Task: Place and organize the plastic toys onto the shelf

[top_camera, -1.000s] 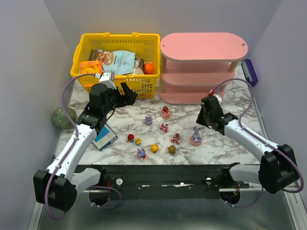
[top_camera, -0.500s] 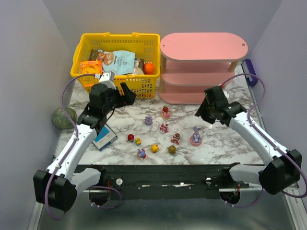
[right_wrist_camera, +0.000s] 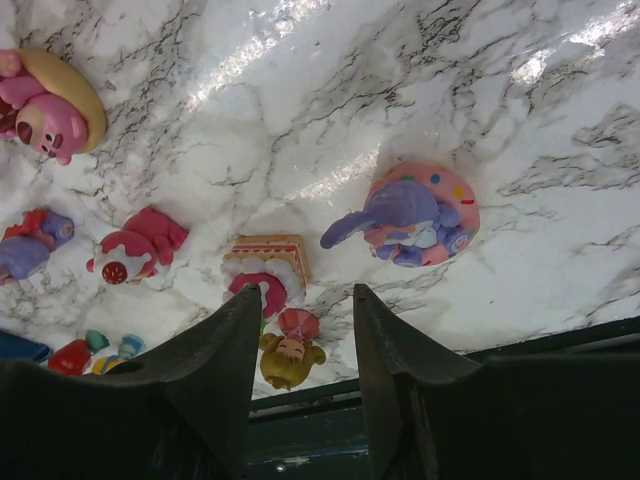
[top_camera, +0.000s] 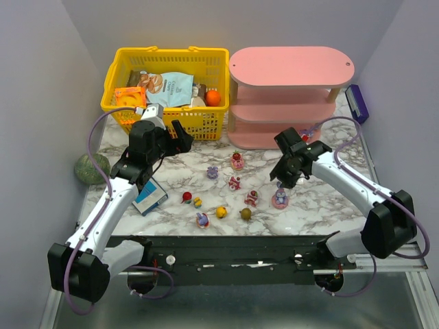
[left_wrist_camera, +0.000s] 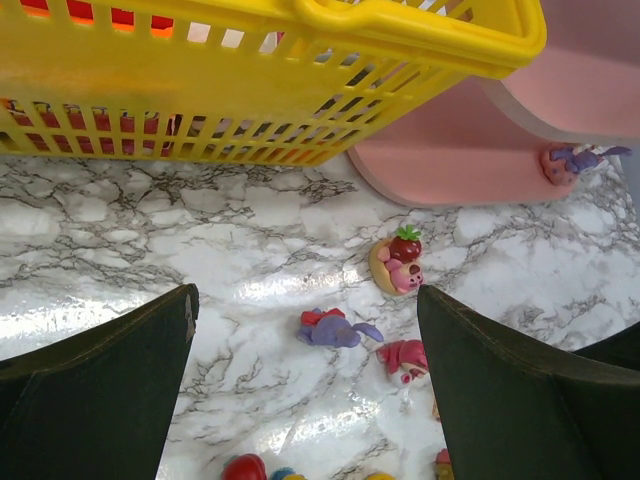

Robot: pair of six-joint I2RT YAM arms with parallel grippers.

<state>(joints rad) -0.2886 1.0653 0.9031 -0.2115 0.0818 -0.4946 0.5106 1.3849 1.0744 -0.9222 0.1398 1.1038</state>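
The pink shelf (top_camera: pixel 291 68) stands at the back right. A small purple and pink toy (left_wrist_camera: pixel 575 160) sits on its bottom board, also seen from above (top_camera: pixel 307 132). The other toys lie on the marble table: a strawberry-topped pink one (top_camera: pixel 237 161), a purple bunny (top_camera: pixel 212 172), a bunny on a pink disc (top_camera: pixel 280 197) (right_wrist_camera: pixel 420 215), a cake-shaped one (right_wrist_camera: pixel 268 270) and an olive figure (right_wrist_camera: pixel 290 355). My right gripper (top_camera: pixel 282 179) (right_wrist_camera: pixel 305 300) is open and empty, just above the disc bunny. My left gripper (top_camera: pixel 184 137) (left_wrist_camera: pixel 305 300) is wide open and empty by the basket.
A yellow basket (top_camera: pixel 164 65) of snack packets stands at the back left, close behind my left gripper. A green speckled ball (top_camera: pixel 91 168) and a blue-white packet (top_camera: pixel 149 195) lie at the left. A purple object (top_camera: pixel 357 103) lies right of the shelf.
My right gripper drew back from the shelf's bottom board and swung left and down over the toys. A small toy stays on that board. The left arm barely moved.
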